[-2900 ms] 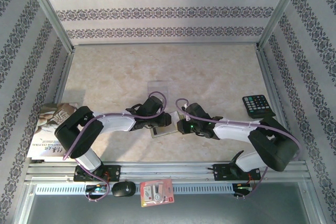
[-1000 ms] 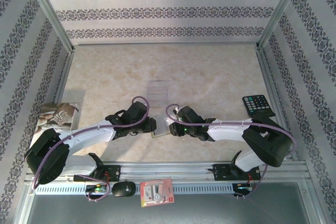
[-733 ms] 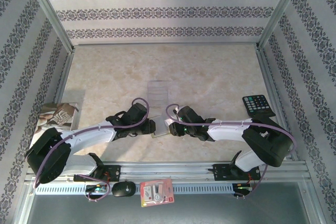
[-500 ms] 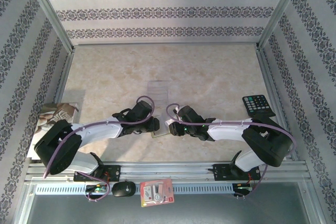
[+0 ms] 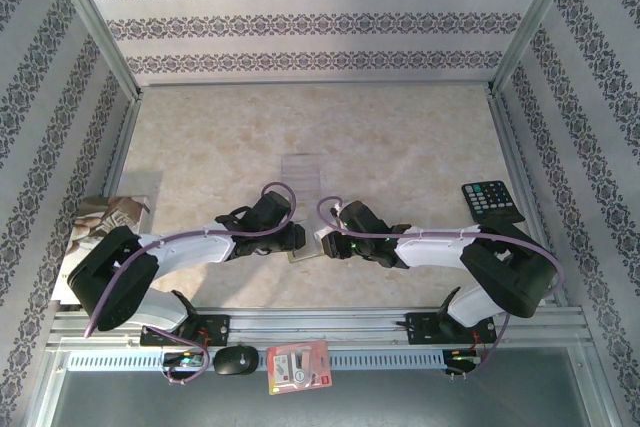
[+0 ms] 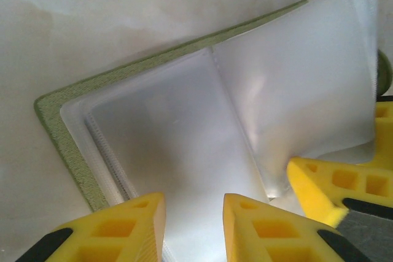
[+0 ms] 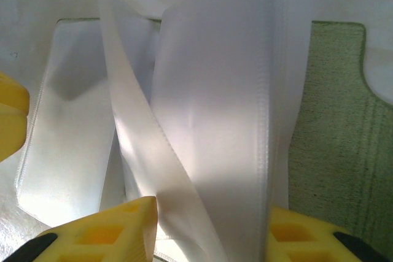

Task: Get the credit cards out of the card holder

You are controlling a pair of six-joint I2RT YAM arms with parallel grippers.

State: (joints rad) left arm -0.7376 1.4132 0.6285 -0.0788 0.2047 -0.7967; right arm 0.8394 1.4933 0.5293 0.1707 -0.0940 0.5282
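One red-and-white packet (image 5: 298, 367) lies at the near rail, 6 o'clock of the one card holder (image 6: 48, 110), which lies open mid-table between the two grippers. The left gripper (image 6: 193, 216) has its fingers part-spread over the holder's near edge; whether they grip it, I cannot tell. The right gripper (image 7: 209, 231) has its fingers apart around the holder's raised pale pocket leaf. One book (image 5: 105, 232) lies at 9 o'clock, one calculator (image 5: 488, 200) at 3 o'clock, and one clear ridged tray (image 5: 300, 169) at 12 o'clock, apart

Olive-green card holder (image 6: 64, 133) with milky translucent pockets (image 6: 184, 151), yellow fingers (image 6: 261, 228), beige marbled surface (image 5: 400, 137), black calculator (image 5: 488, 201), white walls (image 5: 300, 42) banded with dark floral stripes.
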